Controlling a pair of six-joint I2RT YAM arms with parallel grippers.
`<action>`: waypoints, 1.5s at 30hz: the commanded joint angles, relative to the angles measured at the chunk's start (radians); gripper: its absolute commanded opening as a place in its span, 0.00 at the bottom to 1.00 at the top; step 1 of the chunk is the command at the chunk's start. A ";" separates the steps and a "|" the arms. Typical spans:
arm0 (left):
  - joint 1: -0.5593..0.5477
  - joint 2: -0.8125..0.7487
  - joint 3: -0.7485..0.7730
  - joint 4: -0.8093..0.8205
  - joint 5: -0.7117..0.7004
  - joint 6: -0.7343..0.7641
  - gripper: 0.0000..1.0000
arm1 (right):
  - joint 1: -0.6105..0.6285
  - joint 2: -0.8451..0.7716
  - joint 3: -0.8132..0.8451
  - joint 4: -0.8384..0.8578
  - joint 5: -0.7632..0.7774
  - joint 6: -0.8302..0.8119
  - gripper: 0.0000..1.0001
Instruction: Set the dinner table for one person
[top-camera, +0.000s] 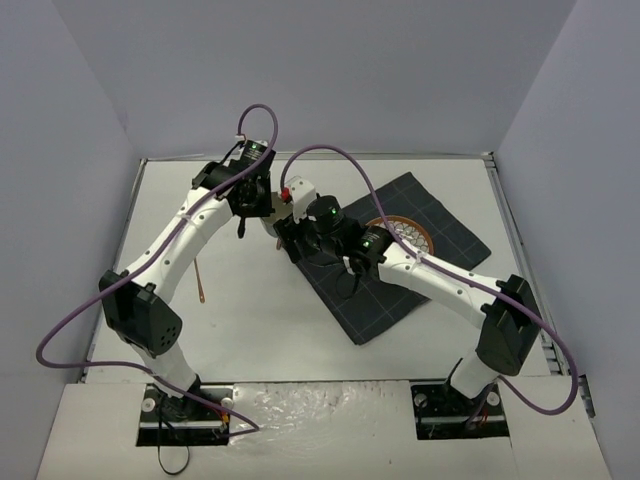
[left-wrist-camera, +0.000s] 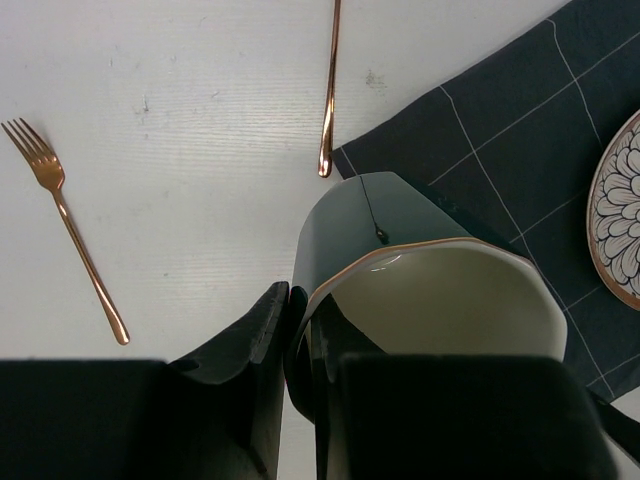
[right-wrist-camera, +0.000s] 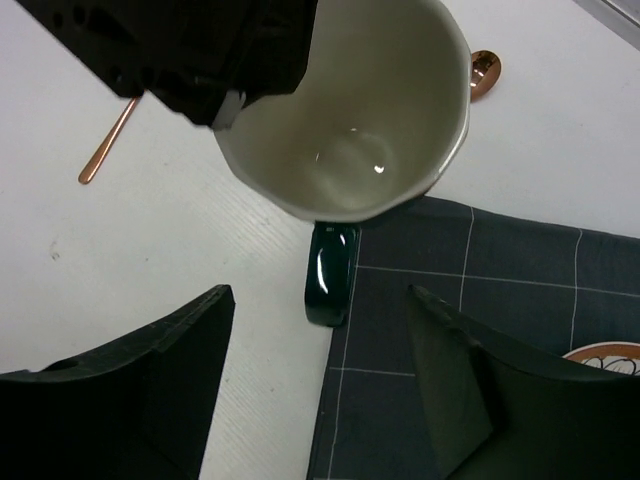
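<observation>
A dark green mug (left-wrist-camera: 400, 240) with a cream inside hangs over the corner of the dark grey placemat (left-wrist-camera: 500, 130) on the dinner table (top-camera: 260, 330). My left gripper (left-wrist-camera: 300, 300) is shut on the mug's wall, one finger outside and one inside the rim. From above, the mug (right-wrist-camera: 350, 120) shows its open mouth, and its handle (right-wrist-camera: 332, 285) points toward my right gripper (right-wrist-camera: 320, 340). That gripper is open, its fingers standing wide on either side of the handle's end without touching it. In the top view the two grippers, left (top-camera: 262, 205) and right (top-camera: 290, 235), meet near the placemat's left corner.
A patterned plate (top-camera: 410, 232) sits on the placemat (top-camera: 380, 300). A copper fork (left-wrist-camera: 65, 225) lies on the white table to the left, also seen as a thin fork (top-camera: 200, 280). A copper utensil handle (left-wrist-camera: 330, 90) lies beyond the mug, and a copper spoon bowl (right-wrist-camera: 484, 72) beside it.
</observation>
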 joint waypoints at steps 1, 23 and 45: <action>-0.026 -0.087 0.034 0.050 -0.026 -0.030 0.00 | 0.008 0.022 0.072 0.087 0.046 -0.019 0.58; -0.036 -0.158 -0.018 0.070 0.017 -0.011 0.31 | 0.002 -0.003 -0.010 0.137 0.131 -0.085 0.00; 0.322 -0.526 -0.436 0.266 0.183 0.181 0.97 | -0.561 -0.200 -0.191 0.200 -0.219 -0.286 0.00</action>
